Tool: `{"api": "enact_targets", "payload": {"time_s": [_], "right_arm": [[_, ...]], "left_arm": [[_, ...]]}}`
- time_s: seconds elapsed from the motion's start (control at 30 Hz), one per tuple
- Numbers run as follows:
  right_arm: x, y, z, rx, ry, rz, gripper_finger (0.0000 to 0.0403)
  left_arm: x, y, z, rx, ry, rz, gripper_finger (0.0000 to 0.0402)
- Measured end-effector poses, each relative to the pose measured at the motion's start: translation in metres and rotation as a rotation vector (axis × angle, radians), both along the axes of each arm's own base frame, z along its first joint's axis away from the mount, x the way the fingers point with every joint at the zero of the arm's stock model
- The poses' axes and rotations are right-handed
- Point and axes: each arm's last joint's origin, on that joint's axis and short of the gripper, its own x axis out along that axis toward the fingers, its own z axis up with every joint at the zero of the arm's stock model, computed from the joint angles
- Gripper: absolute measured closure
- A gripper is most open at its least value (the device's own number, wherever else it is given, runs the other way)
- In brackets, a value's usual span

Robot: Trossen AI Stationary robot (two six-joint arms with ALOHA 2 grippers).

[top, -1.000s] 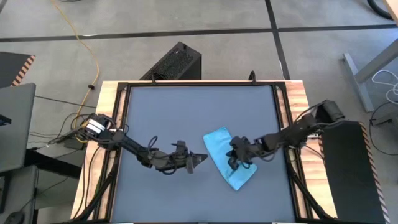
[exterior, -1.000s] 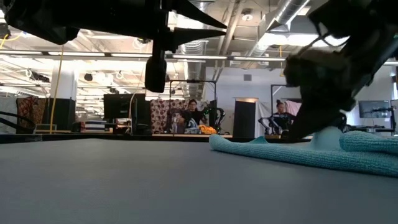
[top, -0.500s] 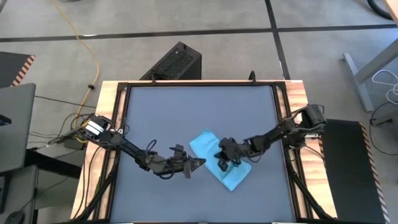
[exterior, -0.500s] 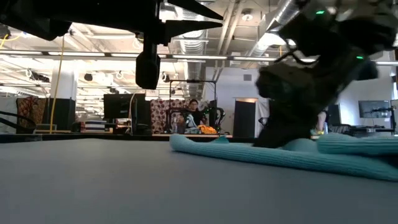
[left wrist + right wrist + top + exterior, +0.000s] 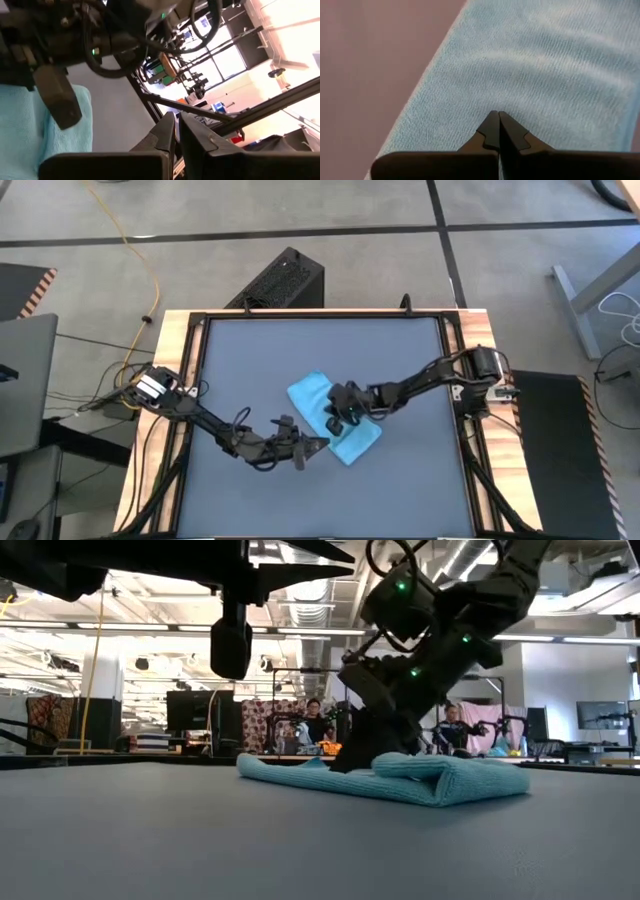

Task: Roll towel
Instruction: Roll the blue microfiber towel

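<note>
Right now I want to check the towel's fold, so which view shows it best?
The low view: the towel lies in profile, its folded layer visible on top. The high view gives its outline, partly under the right tool. The wrist views show only patches.

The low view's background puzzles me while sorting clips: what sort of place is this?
Probably an open robotics lab or workshop: exposed ceiling ducts, dark monitors on benches, and seated people beyond the dark grey tabletop.
</note>
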Motion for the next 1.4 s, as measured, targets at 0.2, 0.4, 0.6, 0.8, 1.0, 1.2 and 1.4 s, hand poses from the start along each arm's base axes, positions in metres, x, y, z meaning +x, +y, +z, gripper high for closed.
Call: {"api": "enact_targets", "payload": {"time_s": [0.2,0.4,0.6,0.8,1.0,1.2,1.4], "right_arm": [[0.000,-0.007,0.017,-0.002,-0.052,-0.017,0.0368],[-0.014,-0.009,0.045,-0.038,-0.036,-0.002,0.0358],[-0.050,-0.004,0.074,-0.078,0.132,0.043,0.0356],[-0.093,0.014,0.098,-0.115,0.264,-0.009,0.0356],[-0.112,0.042,0.100,-0.049,0.315,-0.046,0.0355],[-0.114,0.067,0.077,-0.038,0.431,-0.065,0.0355],[-0.115,0.089,0.053,-0.067,0.506,-0.073,0.0355]], "left_arm": [[-0.004,-0.006,0.000,0.016,0.007,0.033,0.0388],[-0.008,-0.011,0.000,0.032,0.014,0.087,0.0388],[-0.008,-0.009,-0.009,-0.100,0.048,0.147,0.0388],[-0.007,0.001,-0.029,-0.298,0.131,0.237,0.0388],[-0.004,0.011,-0.038,-0.411,0.148,0.300,0.0388],[0.015,0.014,-0.033,-0.408,0.357,0.224,0.0388],[0.042,0.015,0.008,-0.130,0.785,0.085,0.0388]]}}
